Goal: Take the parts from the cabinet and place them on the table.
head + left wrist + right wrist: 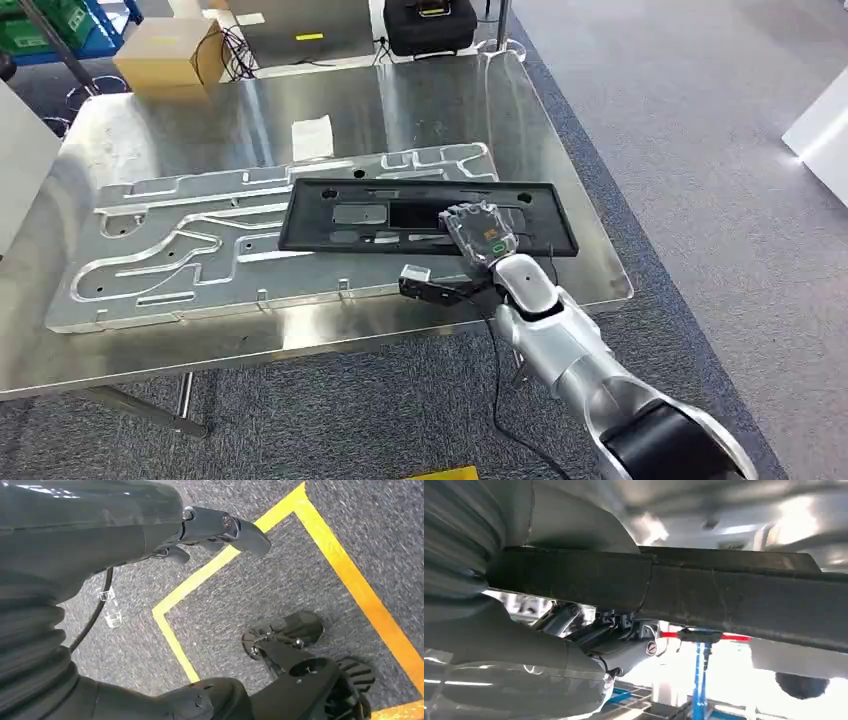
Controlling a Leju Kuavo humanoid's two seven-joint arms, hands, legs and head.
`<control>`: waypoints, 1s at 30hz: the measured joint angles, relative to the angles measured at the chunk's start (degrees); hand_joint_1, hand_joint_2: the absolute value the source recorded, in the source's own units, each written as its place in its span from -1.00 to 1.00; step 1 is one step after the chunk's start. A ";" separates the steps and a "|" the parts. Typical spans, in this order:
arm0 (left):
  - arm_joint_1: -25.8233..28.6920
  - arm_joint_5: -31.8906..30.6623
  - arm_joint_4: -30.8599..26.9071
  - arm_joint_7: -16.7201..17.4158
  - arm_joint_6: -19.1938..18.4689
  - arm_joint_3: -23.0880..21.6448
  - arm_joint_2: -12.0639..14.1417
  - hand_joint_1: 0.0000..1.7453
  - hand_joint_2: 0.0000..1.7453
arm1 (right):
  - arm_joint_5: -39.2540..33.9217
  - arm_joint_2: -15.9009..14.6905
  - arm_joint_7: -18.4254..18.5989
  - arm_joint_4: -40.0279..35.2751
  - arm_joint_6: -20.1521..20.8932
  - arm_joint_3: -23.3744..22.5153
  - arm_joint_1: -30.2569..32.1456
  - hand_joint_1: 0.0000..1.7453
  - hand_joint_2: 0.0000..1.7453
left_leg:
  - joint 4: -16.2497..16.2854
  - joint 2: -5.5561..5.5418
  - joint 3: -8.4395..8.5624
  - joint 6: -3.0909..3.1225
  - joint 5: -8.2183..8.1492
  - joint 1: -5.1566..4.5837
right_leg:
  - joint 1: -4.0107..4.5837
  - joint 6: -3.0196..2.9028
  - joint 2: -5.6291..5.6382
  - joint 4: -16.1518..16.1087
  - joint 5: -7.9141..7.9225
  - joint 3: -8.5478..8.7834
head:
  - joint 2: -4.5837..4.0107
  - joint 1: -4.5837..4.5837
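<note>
— Black plastic panel point(428, 217): where did we see it?
— Held over the grooved aluminium plate point(200, 250) on the steel table point(420, 100); our right hand point(480, 232) gripped its near edge.
— And our left hand point(220, 530)?
— Hanging over grey carpet point(280, 580), fingers loosely apart, holding nothing.

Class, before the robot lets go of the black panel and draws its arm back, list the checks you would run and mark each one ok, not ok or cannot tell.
1. Black panel is over the table, above the grooved metal plate: ok.
2. Panel fully at rest on the plate: not ok.
3. Right hand grips the panel's near edge: ok.
4. Panel's right end overhangs the plate: cannot tell.
5. Left hand hangs by the floor with nothing in it: ok.
6. Paper sheet lies apart from the panel: ok.
</note>
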 joint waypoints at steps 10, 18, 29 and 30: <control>-1.54 -0.61 0.00 1.55 -0.13 -0.37 -0.02 -1.00 1.00 | 4.07 6.17 0.76 8.36 5.45 2.08 -7.60 1.00 1.00 | 0.07 0.03 0.03 -0.84 0.12 0.03 | -0.02 -0.11 -0.02 0.01 0.23 0.16 | 0.00 0.04; -1.82 -0.68 0.00 1.90 0.02 -0.70 -0.02 -1.00 1.00 | 2.97 9.64 -1.31 11.26 7.15 3.17 -8.87 1.00 1.00 | 0.14 0.01 0.14 -0.84 0.10 -0.03 | -0.08 -0.10 -0.02 -0.02 0.23 0.17 | 0.00 0.04; -2.25 0.35 0.00 1.77 -0.74 -0.83 -0.02 -1.00 1.00 | -1.64 16.24 -7.69 12.03 9.16 5.31 -7.06 1.00 1.00 | 0.14 0.00 0.10 -0.81 0.07 -0.05 | -0.09 -0.05 -0.06 -0.04 0.18 0.16 | 0.00 0.04; -2.23 0.59 0.00 1.77 -0.68 -0.81 -0.02 -1.00 1.00 | -1.90 16.46 -7.70 11.89 9.16 5.79 -6.86 1.00 1.00 | 0.14 0.00 0.09 -0.81 0.07 -0.05 | -0.09 -0.05 -0.06 -0.04 0.19 0.16 | -0.02 0.04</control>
